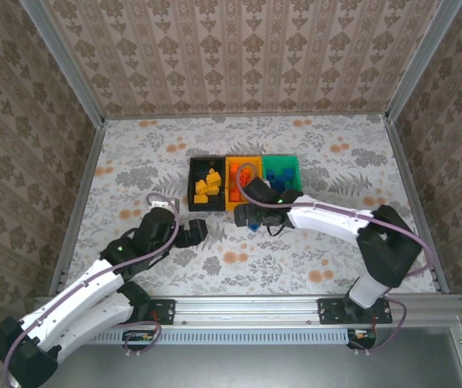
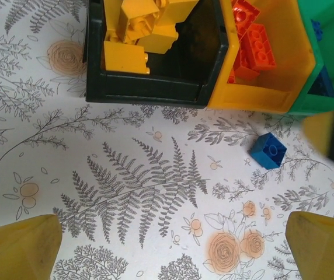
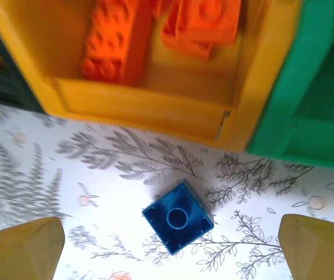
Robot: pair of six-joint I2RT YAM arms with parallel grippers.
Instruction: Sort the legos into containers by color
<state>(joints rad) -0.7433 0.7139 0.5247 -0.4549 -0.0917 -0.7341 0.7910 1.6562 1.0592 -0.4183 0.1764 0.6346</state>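
Legos, small plastic bricks, lie mostly inside three rectangular open-top plastic bins joined in a row near the middle of the floral-patterned counter (image 1: 336, 250). Toward the counter's near left edge, the left hand (image 2: 171, 239) hovers over bare surface in front of the black bin (image 2: 149, 93), its yellow fingers (image 2: 18, 248) spread wide apart with nothing between them. That black bin, leftmost of the row, holds a heap of yellow-orange bricks (image 2: 141, 23). Touching its right wall, the orange bin (image 2: 254, 99) holds several red-orange bricks (image 2: 254, 44). Just in front of the orange bin's near right corner, one loose blue square brick (image 3: 177, 217) lies on the counter, apart from the bin walls. The right hand (image 3: 171, 239) hangs over it, fingers (image 3: 319, 248) standing wide apart on either side without touching it. The green bin (image 3: 295, 116), rightmost, has blue bricks (image 2: 324, 81) inside.
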